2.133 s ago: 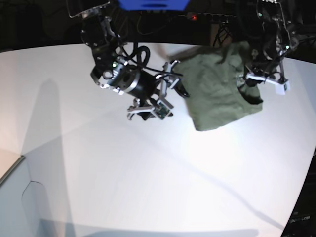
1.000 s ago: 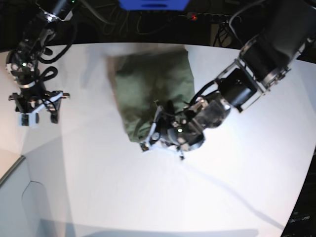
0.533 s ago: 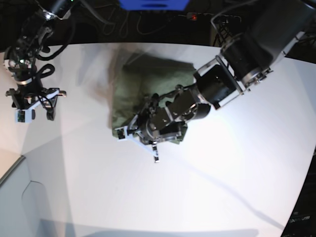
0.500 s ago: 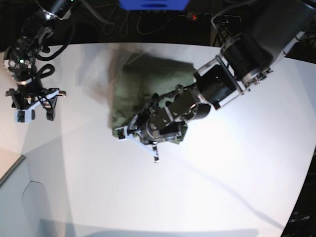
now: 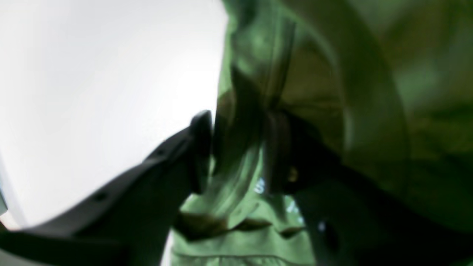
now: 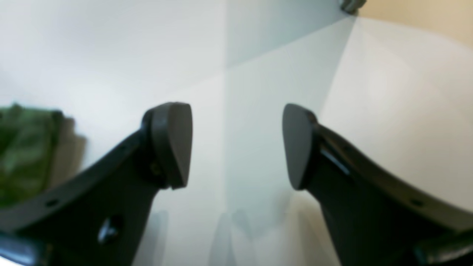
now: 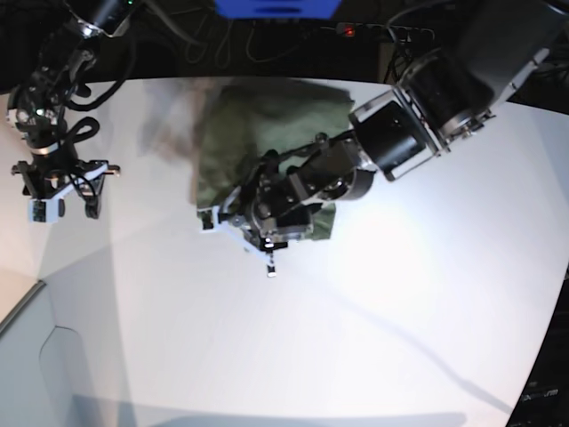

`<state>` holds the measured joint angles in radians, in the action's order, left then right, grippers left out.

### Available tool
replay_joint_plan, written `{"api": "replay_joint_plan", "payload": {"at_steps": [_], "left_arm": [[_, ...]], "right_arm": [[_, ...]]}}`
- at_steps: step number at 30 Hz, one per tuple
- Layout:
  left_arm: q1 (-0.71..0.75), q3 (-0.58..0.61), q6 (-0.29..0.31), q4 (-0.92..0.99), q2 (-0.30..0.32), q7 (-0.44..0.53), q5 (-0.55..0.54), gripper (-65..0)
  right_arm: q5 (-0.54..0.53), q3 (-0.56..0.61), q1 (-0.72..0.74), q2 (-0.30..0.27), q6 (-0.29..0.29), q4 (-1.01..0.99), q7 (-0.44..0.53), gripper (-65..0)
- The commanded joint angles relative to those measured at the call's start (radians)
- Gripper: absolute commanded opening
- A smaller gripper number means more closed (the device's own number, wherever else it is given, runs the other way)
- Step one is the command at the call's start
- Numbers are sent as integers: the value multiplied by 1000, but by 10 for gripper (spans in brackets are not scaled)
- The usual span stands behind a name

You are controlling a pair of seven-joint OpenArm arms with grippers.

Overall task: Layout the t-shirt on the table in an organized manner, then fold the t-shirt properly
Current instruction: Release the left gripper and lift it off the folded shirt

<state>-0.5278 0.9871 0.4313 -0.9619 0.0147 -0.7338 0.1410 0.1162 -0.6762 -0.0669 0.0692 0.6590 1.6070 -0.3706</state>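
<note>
Shirt: olive, fairly flat, near the far edge of the white surface.
Left pincer: pads parted, a fold of shirt between them; grip uncertain.
Right pincer: released, empty, above bare surface, well apart from shirt.

Bare table below and ahead of the right gripper, nothing between its parted fingers; t-shirt well off to one side. Cloth fills the gap of the left gripper and crowds one flank; open tabletop on the other.
</note>
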Motion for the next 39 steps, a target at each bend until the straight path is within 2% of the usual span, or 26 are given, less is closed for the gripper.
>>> {"api": "replay_joint_plan", "payload": {"at_steps": [1, 5, 15, 22, 29, 31, 33, 37, 39], "left_arm": [[-22, -3, 5, -30, -6, -20, 3, -377], [-24, -3, 2, -47, -5, -33, 3, -350], [-38, -4, -1, -48, 17, -33, 3, -349], [-39, -145, 1, -50, 9, -30, 3, -348], [-45, -161, 1, -64, 17, -33, 3, -347], [-50, -207, -1, -107, 41, -36, 3, -347], [-47, -284, -1, -174, 69, -36, 3, -350], [31, -512, -1, -322, 107, -42, 3, -353], [90, -644, -1, -420, 123, -79, 3, -354]], "right_arm": [[-16, 9, 8, -2, 3, 16, 25, -266], [-16, 26, 5, 2, 3, 17, 25, -266], [-16, 37, 2, 2, 3, 17, 23, -266], [-14, 37, 2, 17, 3, 17, 23, -267], [-13, 37, 2, 21, 5, 20, 23, -269], [-13, 39, 2, 22, 5, 20, 23, -298], [-14, 56, 2, 24, 5, 20, 23, -357], [-14, 160, -41, 24, 5, 36, 29, -531], [-17, 212, -73, 24, 5, 71, 29, -620]]}}
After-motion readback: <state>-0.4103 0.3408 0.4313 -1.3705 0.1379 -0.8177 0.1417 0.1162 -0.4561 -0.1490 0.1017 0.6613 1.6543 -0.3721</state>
